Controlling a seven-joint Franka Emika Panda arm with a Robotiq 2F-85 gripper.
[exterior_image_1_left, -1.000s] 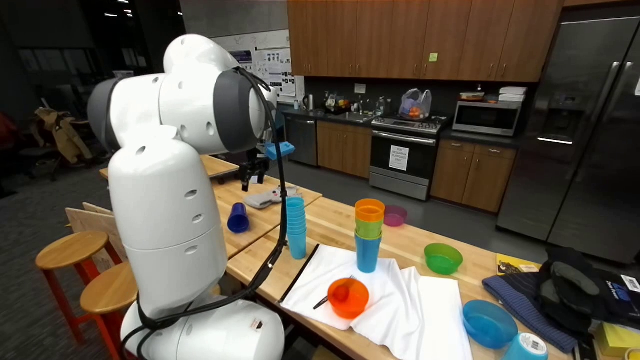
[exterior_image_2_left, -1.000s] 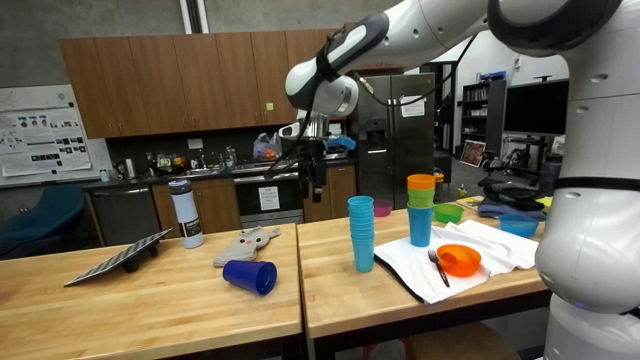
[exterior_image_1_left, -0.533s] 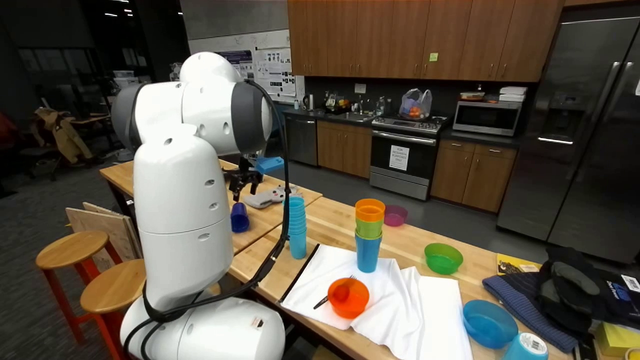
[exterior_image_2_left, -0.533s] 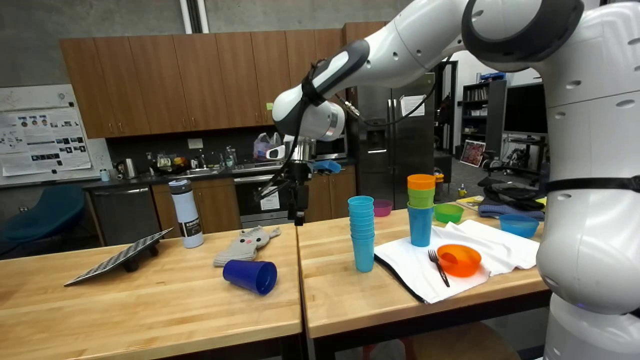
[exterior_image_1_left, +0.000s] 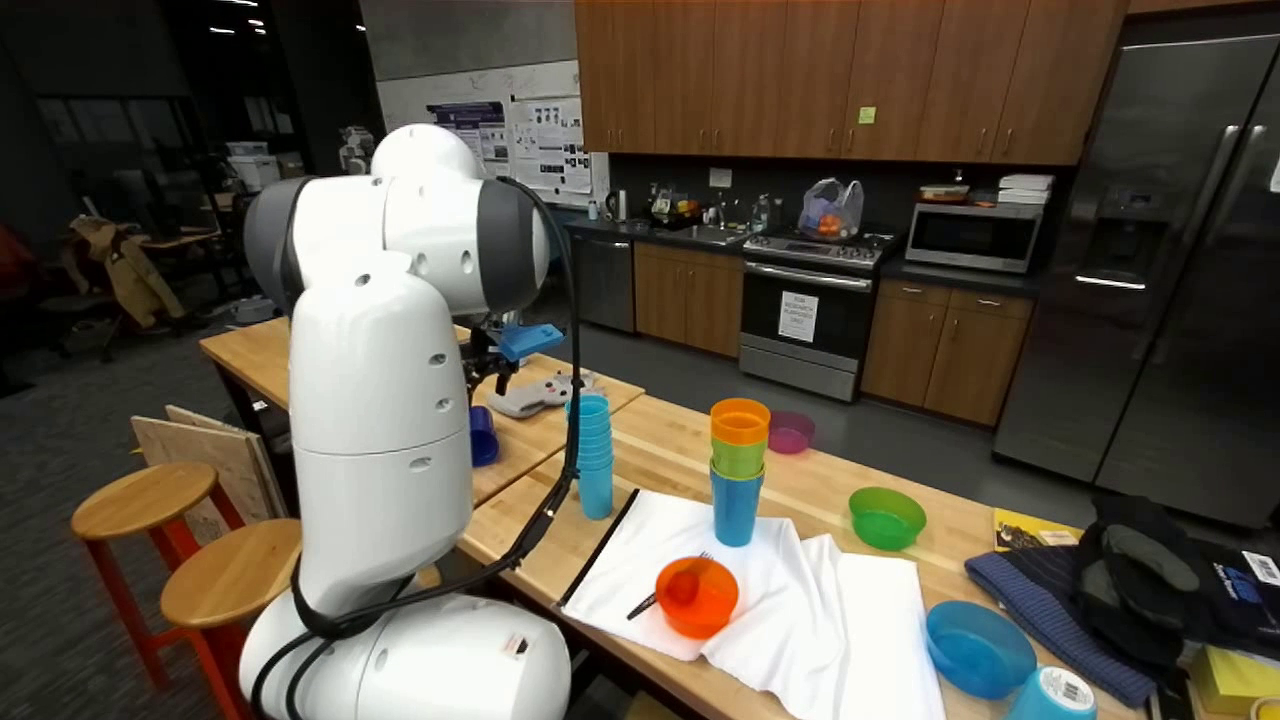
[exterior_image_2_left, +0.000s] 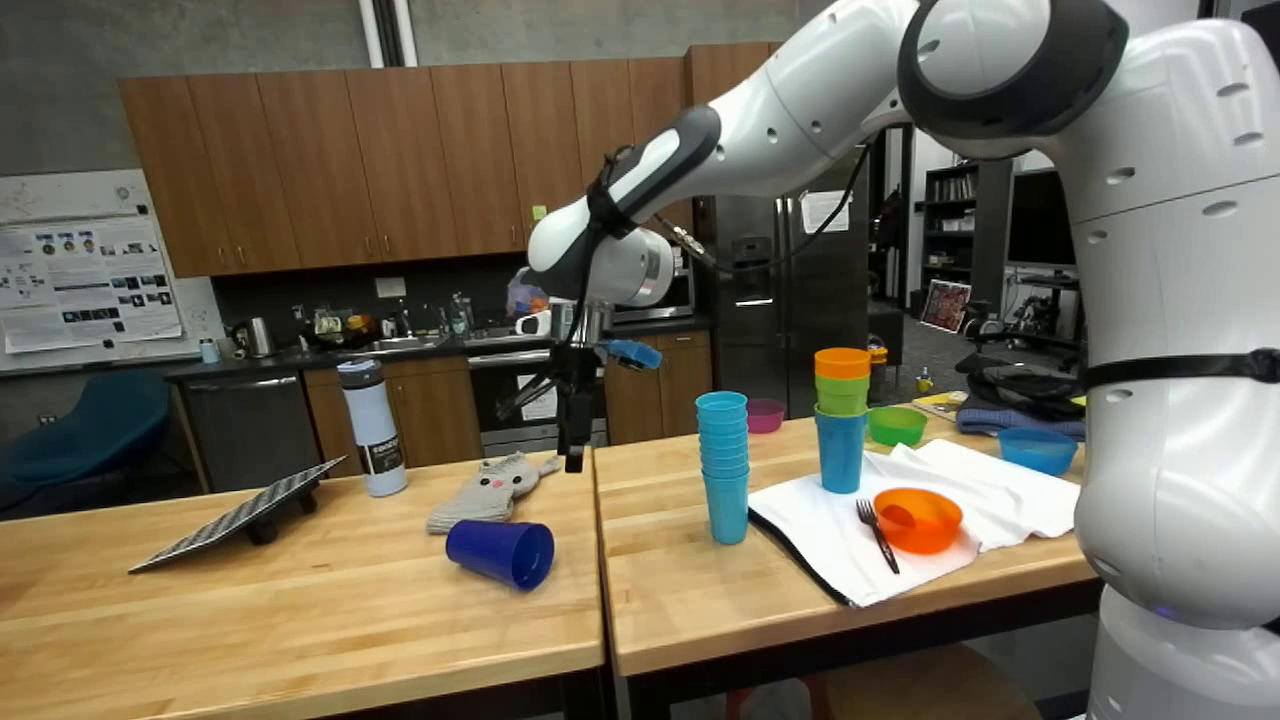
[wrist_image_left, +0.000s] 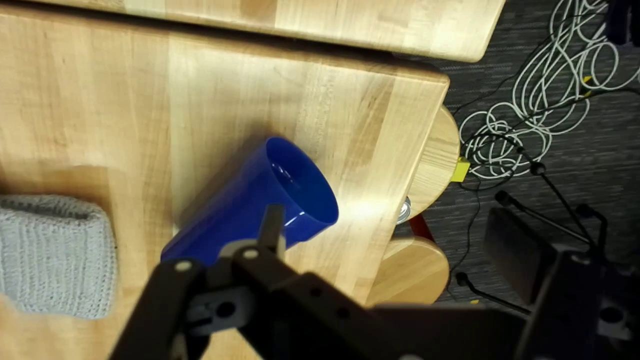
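My gripper is open with nothing between its fingers. It hangs pointing down above the wooden table, and also shows in an exterior view and in the wrist view. It is nearest to a dark blue cup lying on its side, also visible in an exterior view, partly behind the arm. In the wrist view, one finger overlaps the cup; the other is over the floor side. No contact shows. A grey knitted piece with a face lies beside the cup, and also shows in the wrist view.
A stack of light blue cups stands past the table seam. Beyond are a mixed cup stack, an orange bowl, a fork and a white cloth. A bottle and a tilted panel stand left.
The arm has lowered and my gripper has come down toward the table, moving left in an exterior view toward the blue cup. The cup and other objects have not moved.
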